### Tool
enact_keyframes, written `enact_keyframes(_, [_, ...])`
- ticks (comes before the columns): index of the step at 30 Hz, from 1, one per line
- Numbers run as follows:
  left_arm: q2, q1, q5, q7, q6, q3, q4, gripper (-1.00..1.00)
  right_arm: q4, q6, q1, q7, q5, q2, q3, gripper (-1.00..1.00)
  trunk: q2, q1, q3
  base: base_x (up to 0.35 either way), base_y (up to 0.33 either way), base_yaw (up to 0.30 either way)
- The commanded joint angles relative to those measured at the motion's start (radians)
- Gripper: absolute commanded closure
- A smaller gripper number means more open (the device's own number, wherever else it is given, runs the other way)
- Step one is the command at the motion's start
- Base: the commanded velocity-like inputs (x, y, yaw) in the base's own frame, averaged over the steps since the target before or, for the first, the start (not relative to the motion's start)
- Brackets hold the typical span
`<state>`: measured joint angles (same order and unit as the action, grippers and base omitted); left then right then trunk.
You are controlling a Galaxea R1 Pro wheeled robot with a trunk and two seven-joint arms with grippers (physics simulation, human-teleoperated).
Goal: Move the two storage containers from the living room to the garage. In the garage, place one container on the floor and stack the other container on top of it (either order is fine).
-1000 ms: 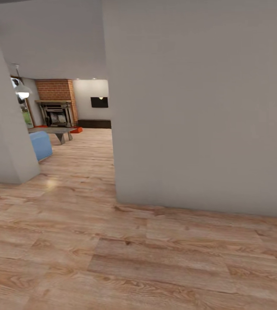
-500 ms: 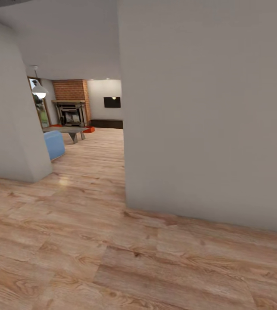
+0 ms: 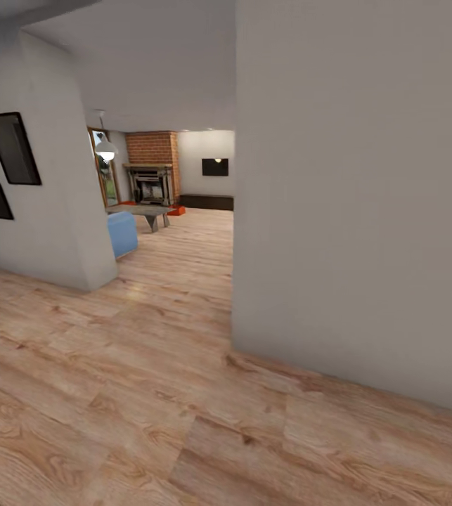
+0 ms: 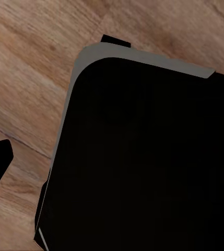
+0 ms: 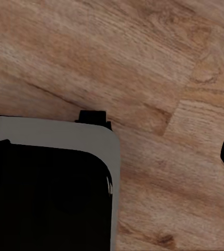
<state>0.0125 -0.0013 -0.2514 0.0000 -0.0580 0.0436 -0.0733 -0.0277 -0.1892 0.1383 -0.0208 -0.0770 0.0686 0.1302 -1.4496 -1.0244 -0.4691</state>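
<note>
Tools point down at the wood floor [image 5: 158, 68] above the robot base [image 4: 143, 157]; grip state unclear.

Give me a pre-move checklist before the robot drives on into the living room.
1. Opening ahead over the wood floor: ok, looks open.
2. Wall corner on the right: not ok, close to the path.
3. Wall corner on the left: ok, some room.
4. Blue sofa beyond the left corner: ok, off to the side.
5. Storage containers: cannot tell, only small orange-red patches near the fireplace.
6. Gripper states: cannot tell.
</note>
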Motion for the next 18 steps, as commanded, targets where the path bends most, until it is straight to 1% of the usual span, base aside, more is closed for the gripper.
enact_keyframes(1, [0.000, 0.000, -0.002, 0.000, -0.002, 0.004, 0.000, -1.00, -0.003, -0.006, 0.001, -0.002, -0.008, 0.000, 0.007, -1.00, 0.000, -0.001, -0.001, 0.321, 0.000, 0.273])
enact_keyframes(18, [0.000, 0.000, -0.003, 0.000, -0.001, 0.004, 0.000, -1.00, -0.003, -0.005, 0.001, -0.002, -0.009, 0.002, 0.005, -1.00, 0.000, -0.001, -0.001, 0.321, 0.000, 0.273])
